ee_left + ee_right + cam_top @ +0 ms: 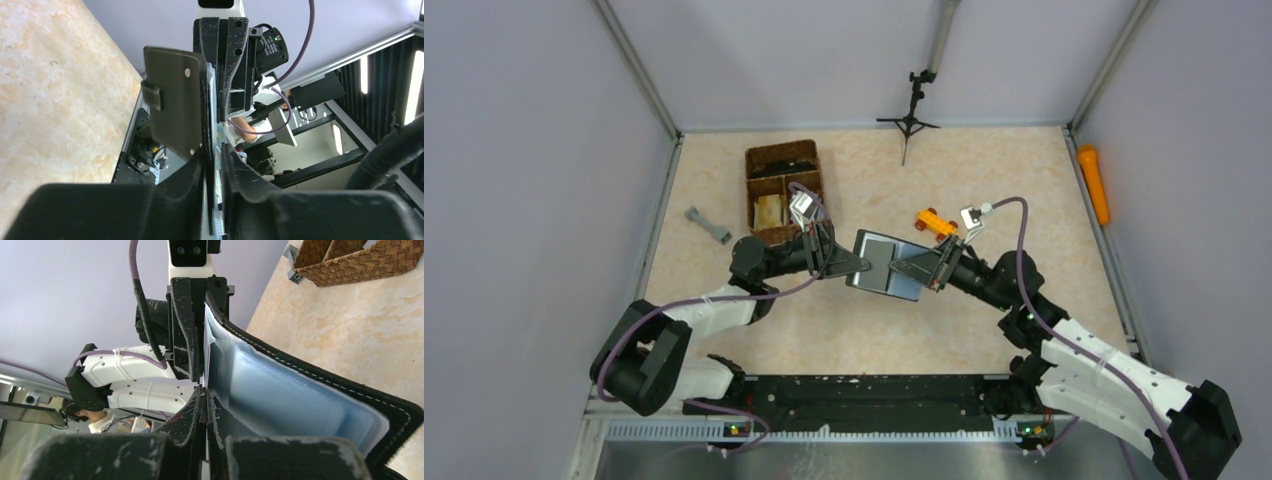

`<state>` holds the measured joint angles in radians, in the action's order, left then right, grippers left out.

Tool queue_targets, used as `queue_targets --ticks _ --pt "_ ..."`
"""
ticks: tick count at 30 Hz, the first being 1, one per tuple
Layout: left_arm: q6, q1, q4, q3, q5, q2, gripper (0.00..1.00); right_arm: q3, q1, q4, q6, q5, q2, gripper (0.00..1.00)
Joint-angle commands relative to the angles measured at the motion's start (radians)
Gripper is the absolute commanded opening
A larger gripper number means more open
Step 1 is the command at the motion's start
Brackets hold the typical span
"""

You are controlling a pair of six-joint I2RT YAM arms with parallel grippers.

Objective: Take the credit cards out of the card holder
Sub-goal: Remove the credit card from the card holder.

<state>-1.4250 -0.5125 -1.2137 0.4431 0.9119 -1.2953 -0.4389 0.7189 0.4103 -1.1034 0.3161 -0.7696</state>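
The left pincer (pixel 856 265) at 9 o'clock and the right pincer (pixel 921 270) at 3 o'clock are clamping opposite edges of the one open card holder (pixel 889 262) above the worktop's (pixel 1024 180) middle, its contents being impossible to make out, one wicker basket (pixel 751 200) sitting beyond at 11 o'clock.

Soft, even light from above fills my worktop (pixel 984 330), bright from the near edge to the far corners, with only faint shade beneath my arms at its middle. The overhead view is sharp, its side walls splayed by a wide lens. In my left wrist view the light strips (pixel 415 65) burn out white, and my left fingers (pixel 125 210) are a dark blur. In the right wrist view the card holder (pixel 280 395) carries a pale sheen, and my right fingers (pixel 100 455) are soft and out of focus.
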Motion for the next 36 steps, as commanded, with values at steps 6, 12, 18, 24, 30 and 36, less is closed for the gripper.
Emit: queue_targets --ticks 6,12,18,24,30,36 --pt "-0.061 -0.005 -0.183 0.022 0.016 -0.046 0.38 -0.003 -0.019 -0.022 0.011 -0.027 0.05 0.0" --pt "-0.132 -0.006 -0.297 0.019 0.012 -0.097 0.04 0.011 -0.024 -0.029 0.003 -0.016 0.061 0.0" --pt "-0.159 -0.004 -0.358 0.009 0.0 -0.112 0.0 0.026 -0.045 -0.064 0.005 -0.025 0.105 0.0" --pt "-0.137 -0.003 -0.307 0.012 -0.002 -0.084 0.0 0.05 -0.057 -0.067 0.008 -0.025 0.138 0.0" --pt "-0.135 -0.004 -0.289 0.016 -0.002 -0.076 0.0 0.059 -0.058 0.09 -0.012 0.07 0.066 0.17" --pt "-0.126 -0.004 -0.277 0.011 -0.008 -0.07 0.0 0.082 -0.059 0.197 -0.032 0.106 0.044 0.29"
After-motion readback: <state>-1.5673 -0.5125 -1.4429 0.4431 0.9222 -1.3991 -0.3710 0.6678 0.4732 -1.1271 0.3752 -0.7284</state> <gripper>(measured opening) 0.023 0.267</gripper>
